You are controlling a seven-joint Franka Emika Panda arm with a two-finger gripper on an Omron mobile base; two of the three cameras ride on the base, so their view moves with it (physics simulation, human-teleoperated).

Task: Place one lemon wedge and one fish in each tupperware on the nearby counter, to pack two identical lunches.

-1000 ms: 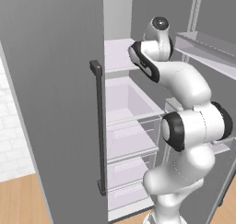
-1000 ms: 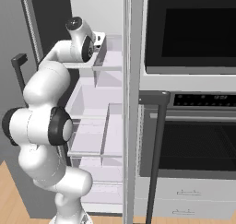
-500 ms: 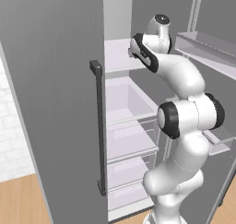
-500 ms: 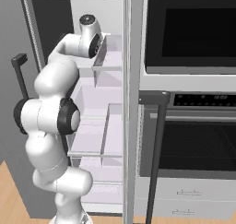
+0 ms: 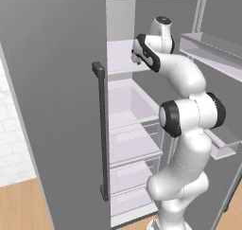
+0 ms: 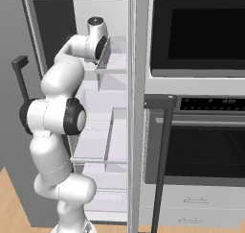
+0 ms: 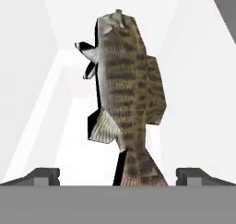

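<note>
You're holding the gripper (image 7: 118, 176) with jaws wide apart around the tail of a mottled brown fish (image 7: 129, 89) lying on the white fridge shelf (image 5: 124, 58), arm reaching deeper than a second ago, no writing readable.

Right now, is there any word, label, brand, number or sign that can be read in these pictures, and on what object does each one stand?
Oven control panel: faint light marks, too small and blurred to read.
Fridge, fish, drawers: no text.
</note>
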